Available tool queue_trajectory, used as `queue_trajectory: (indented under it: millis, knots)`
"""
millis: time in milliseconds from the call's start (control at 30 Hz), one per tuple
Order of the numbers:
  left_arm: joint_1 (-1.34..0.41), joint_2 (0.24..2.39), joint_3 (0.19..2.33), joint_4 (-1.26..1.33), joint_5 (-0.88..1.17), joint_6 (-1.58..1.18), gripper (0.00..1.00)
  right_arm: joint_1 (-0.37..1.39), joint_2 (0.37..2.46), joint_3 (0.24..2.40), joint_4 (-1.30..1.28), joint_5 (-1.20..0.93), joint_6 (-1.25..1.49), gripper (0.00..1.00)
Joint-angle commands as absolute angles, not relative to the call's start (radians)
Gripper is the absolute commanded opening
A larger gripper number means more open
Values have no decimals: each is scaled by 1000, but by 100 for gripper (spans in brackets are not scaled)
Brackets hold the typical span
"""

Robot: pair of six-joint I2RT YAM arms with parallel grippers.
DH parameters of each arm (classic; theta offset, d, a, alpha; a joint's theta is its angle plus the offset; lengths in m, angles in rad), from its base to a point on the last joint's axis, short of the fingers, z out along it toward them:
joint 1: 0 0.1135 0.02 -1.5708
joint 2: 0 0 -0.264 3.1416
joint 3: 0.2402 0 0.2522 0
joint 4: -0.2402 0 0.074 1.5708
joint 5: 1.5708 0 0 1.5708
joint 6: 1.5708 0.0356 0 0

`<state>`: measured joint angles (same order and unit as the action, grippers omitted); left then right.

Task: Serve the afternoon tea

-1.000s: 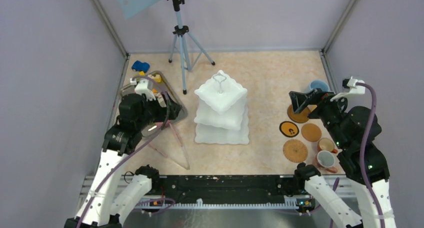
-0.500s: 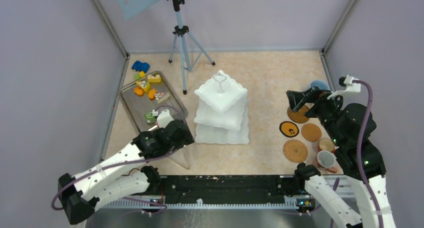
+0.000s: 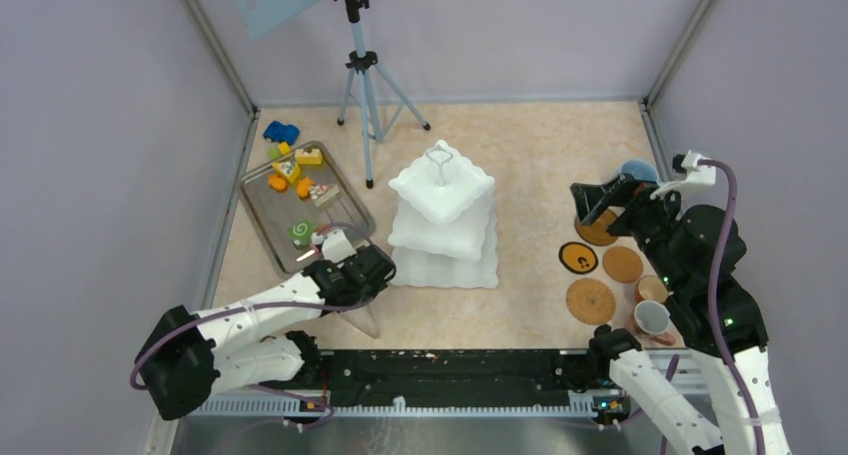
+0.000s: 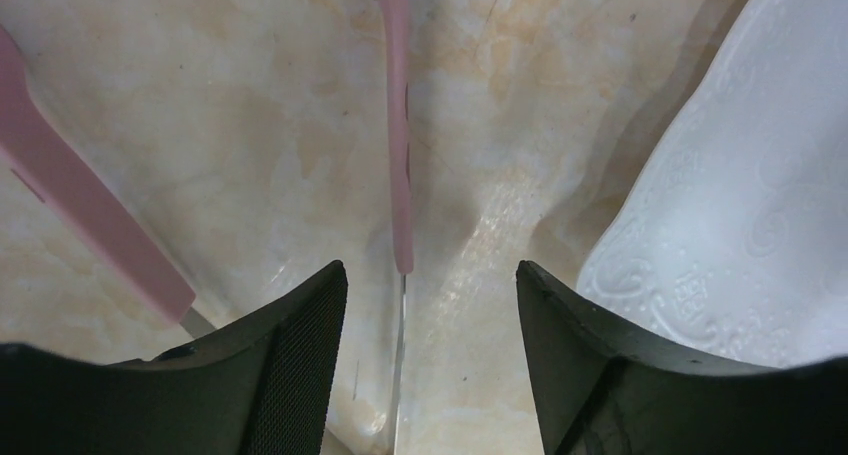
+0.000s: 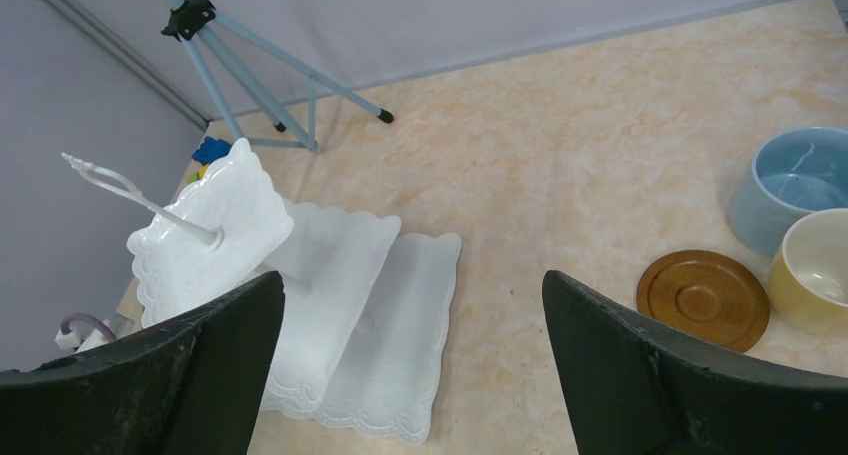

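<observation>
Top view: left gripper (image 4: 430, 272) fingers hidden under own wrist by near-left corner of stand (image 3: 443, 230). Right gripper (image 5: 412, 287) covers pt of far coaster (image 3: 598, 232) & blue mug (image 3: 640, 169), pinkish mug (image 3: 655, 288) is partly behind forearm, and pastries (image 3: 296, 183) on tray (image 3: 268, 215) are too small to tell kinds. Left wrist view: only one corner of stand's bottom tier, rest cut by rt edge, and two pink strips (image 4: 400, 125) run off, one at top edge, one at left edge, can't tell what they are. Rt wrist view: blue mug & cream mug (image 5: 815, 275) cut by rt edge, tripod (image 5: 190, 17) top cut off.
</observation>
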<state>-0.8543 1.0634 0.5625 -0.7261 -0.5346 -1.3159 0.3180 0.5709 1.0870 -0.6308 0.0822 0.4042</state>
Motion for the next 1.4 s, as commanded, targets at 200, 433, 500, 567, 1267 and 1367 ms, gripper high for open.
queue_trajectory:
  millis: [200,433,500,567,1267,1367]
  knots:
    - [-790,1117,509,-477,-568,-1222,50,326,556,1085,-630,84,388,99]
    - [-790,1183,540,-379,-465,-1010,26,326,556,1076,-628,88,386,99]
    - [-792,1203,553,-352,-436,-952,24,327,555,1073,-625,90,386,99]
    - [-792,1214,549,-311,-404,-895,23,327,556,1066,-621,87,389,99]
    - [-792,886,613,-690,-196,-916,99,326,553,1018,-597,84,381,99]
    - [-813,882,610,-796,-205,-1059,99,327,551,1018,-598,84,383,99]
